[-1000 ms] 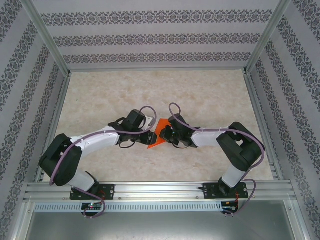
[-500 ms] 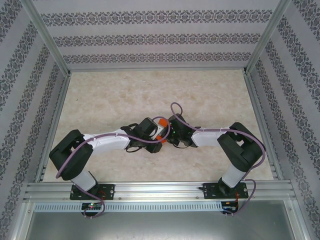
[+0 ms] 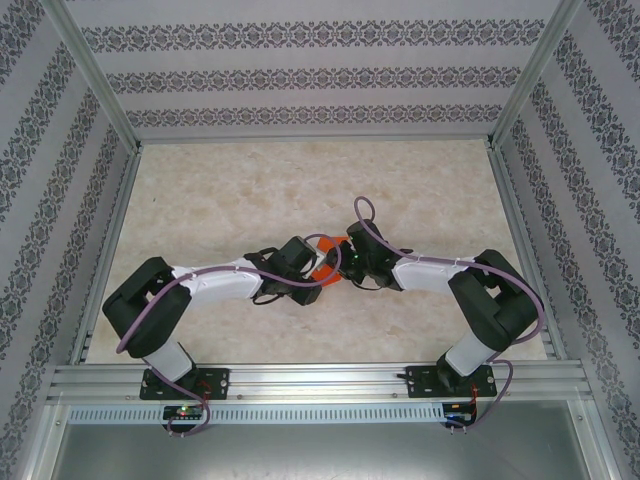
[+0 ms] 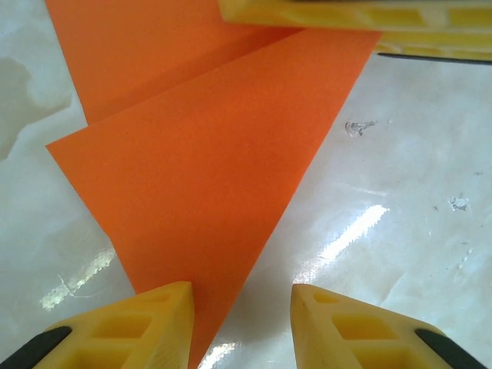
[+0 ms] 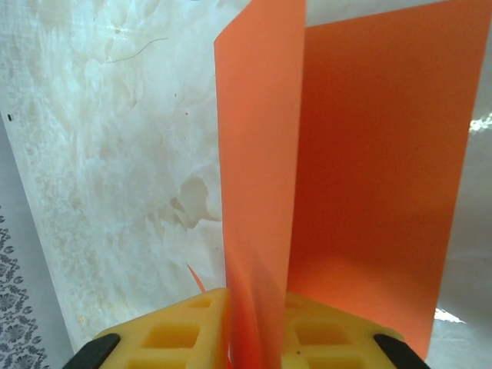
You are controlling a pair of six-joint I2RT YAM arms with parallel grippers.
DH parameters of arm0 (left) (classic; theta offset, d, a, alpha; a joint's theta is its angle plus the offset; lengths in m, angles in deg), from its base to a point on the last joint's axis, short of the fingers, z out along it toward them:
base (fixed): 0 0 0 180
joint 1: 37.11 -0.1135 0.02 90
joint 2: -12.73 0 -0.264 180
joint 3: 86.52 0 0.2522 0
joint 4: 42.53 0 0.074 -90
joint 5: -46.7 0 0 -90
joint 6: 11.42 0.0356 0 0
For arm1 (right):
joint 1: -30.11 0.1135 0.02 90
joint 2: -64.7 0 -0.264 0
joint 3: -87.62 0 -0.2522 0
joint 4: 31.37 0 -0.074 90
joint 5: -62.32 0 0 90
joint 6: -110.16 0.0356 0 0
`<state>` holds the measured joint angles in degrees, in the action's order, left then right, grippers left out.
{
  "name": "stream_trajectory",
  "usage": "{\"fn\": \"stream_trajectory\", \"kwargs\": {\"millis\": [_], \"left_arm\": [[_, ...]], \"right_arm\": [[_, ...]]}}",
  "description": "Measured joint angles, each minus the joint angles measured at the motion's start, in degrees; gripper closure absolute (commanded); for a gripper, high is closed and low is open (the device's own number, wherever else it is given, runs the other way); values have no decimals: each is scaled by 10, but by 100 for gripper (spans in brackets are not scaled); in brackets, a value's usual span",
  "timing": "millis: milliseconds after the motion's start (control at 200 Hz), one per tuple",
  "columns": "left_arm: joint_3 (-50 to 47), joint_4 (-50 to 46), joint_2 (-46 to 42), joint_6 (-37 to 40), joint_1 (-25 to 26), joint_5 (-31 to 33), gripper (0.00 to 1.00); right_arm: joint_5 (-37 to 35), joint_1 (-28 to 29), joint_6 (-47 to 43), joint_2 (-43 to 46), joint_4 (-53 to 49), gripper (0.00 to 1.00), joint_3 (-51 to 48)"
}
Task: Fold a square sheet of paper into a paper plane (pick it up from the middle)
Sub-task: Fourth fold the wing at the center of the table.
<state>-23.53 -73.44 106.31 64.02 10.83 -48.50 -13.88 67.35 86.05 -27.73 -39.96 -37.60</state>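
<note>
Top view: the orange sheet of paper (image 3: 322, 262) sits near the centre of the counter (image 3: 250, 190), btw. the left end effector (image 3: 312, 272) and the right end effector (image 3: 338, 268).

Left wrist: the sheet (image 4: 207, 169) lies folded on the counter. Its pointed corner ends beside one yellow finger (image 4: 146, 323). The fingers are apart, released.

Right wrist: the right end effector (image 5: 254, 307) is clenched on a raised flap of the sheet (image 5: 369, 154).

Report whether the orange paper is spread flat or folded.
Folded: the orange paper shows a triangular flap lying over a second layer, and the right tool pinches a raised fold of it.
</note>
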Motion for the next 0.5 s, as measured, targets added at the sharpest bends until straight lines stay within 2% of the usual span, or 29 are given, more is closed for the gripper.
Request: {"fn": "stream_trajectory", "kwargs": {"millis": [310, 500], "left_arm": [[0, 0, 13, 0, 1, 16, 65], [1, 0, 16, 0, 2, 24, 63]], "right_arm": [[15, 0, 0, -1, -5, 83, 5], [17, 0, -2, -1, -7, 88, 6]]}}
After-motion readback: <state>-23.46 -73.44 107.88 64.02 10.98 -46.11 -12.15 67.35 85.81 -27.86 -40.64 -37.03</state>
